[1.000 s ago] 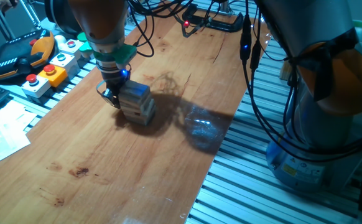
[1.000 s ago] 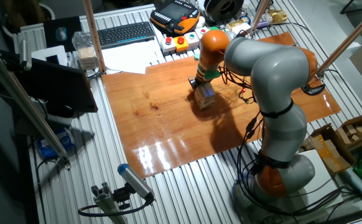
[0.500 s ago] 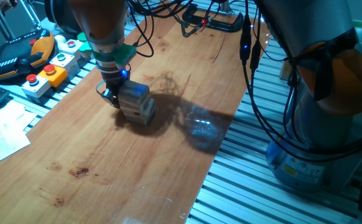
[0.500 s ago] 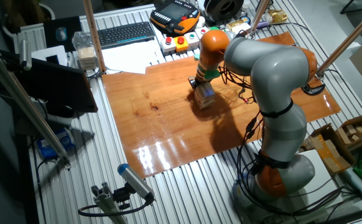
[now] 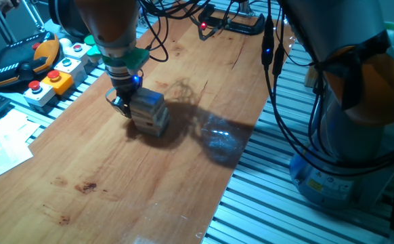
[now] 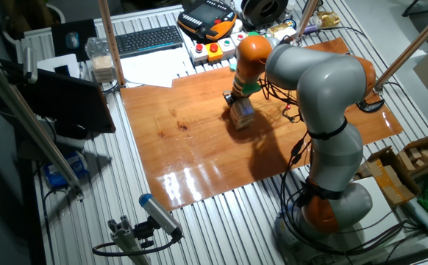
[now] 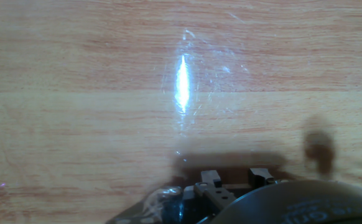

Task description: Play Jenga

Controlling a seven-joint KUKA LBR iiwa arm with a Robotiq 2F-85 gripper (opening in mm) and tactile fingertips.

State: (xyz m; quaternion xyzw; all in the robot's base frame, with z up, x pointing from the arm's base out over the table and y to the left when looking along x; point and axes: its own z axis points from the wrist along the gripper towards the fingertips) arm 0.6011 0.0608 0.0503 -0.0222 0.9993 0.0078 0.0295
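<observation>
pale grey-wood jenga tower (image 5: pixel 149 112); reddish-brown grained board (image 5: pixel 116 183); orange-and-grey arm (image 6: pixel 302 73); black fingers (image 5: pixel 119 105).

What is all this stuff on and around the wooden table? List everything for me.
Jenga tower: one, pale wood, mid-board beside the gripper.
Wooden board: one, reddish-brown, on the metal table.
Button boxes: several, grey and yellow with red and green buttons, beyond the board's edge.
Handheld controller: one, black and orange, by the boxes.
Keyboard: one, black, far side.
Papers: white, beside the board.
Robot arm: one, grey and orange.
Gripper: one, dark, at the tower's side.
</observation>
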